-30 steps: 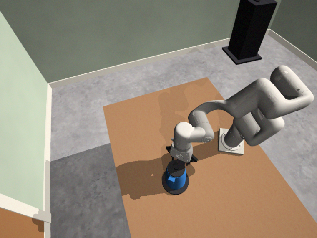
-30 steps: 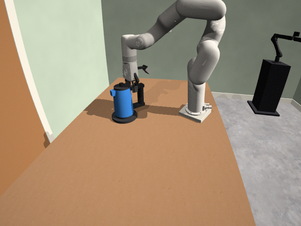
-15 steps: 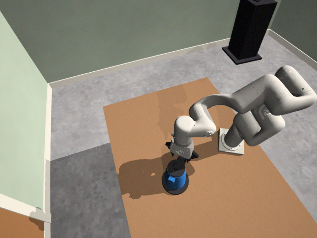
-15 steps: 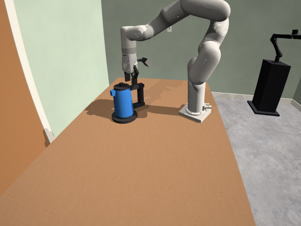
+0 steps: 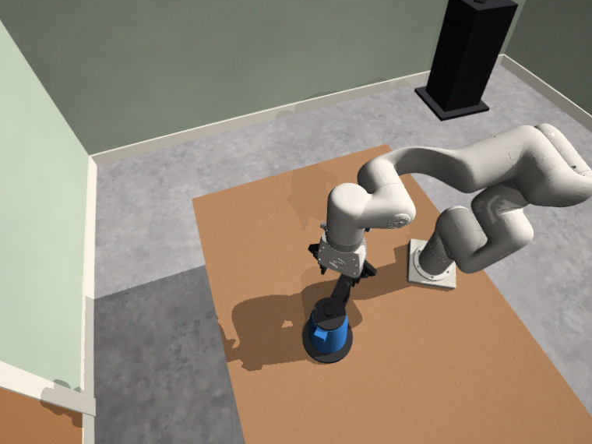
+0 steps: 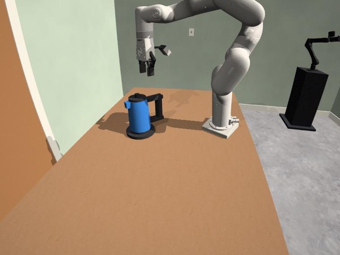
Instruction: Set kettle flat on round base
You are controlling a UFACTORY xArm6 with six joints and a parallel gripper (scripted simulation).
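The blue kettle (image 6: pixel 138 114) with its black lid and black handle (image 6: pixel 157 106) stands upright on the round black base (image 6: pixel 141 134) on the table. In the overhead view the kettle (image 5: pixel 327 332) sits centred on the base (image 5: pixel 327 354), with the handle (image 5: pixel 341 290) pointing toward the arm. My gripper (image 6: pixel 146 68) is open and empty, raised well above the kettle's handle and apart from it. In the overhead view the gripper (image 5: pixel 342 268) hangs over the handle's far end, and the wrist hides its fingertips.
The arm's square mount (image 6: pixel 220 127) stands on the table to the right of the kettle. A black pedestal (image 6: pixel 304 99) with a small dark arm stands on the floor, off the table. A light green wall runs along the table's left side.
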